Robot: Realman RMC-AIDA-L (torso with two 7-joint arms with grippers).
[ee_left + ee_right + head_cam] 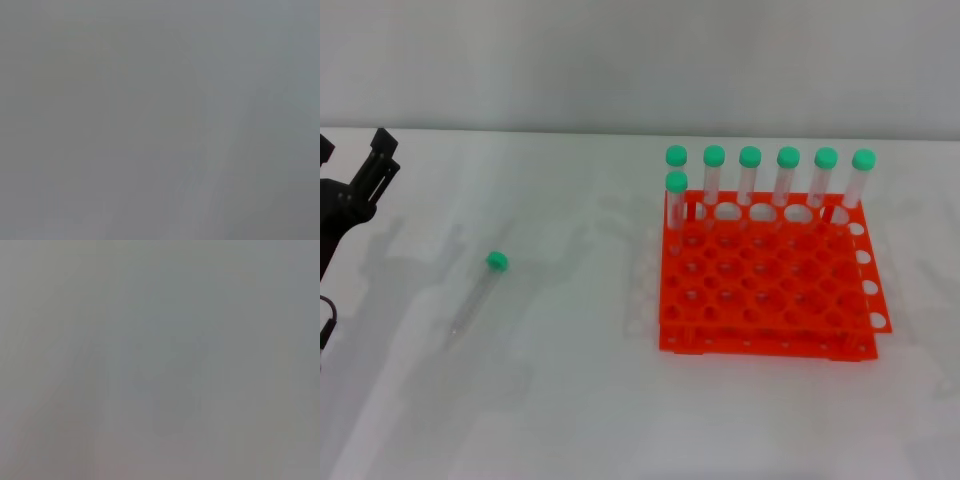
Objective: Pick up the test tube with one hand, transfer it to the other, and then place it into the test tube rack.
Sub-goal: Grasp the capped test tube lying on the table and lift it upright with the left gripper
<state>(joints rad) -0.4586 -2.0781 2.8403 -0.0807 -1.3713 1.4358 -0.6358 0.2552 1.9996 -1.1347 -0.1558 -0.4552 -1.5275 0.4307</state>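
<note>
One slim clear plastic test tube with a round green cap is lying flat on the white table, cap pointing away from the robot, well apart from the bright orange plastic two-tier test tube rack sitting to its right. Seven more green-capped tubes are standing upright in the rack: six are filling the far row and one is standing just in front at the row's left end. Bare tabletop is lying open all around the lone tube and between it and the rack's left edge. Only the black two-finger left gripper is showing, hanging at the table's far-left edge, its jaws fully open and holding nothing. Both wrist views are showing only blank grey.
</note>
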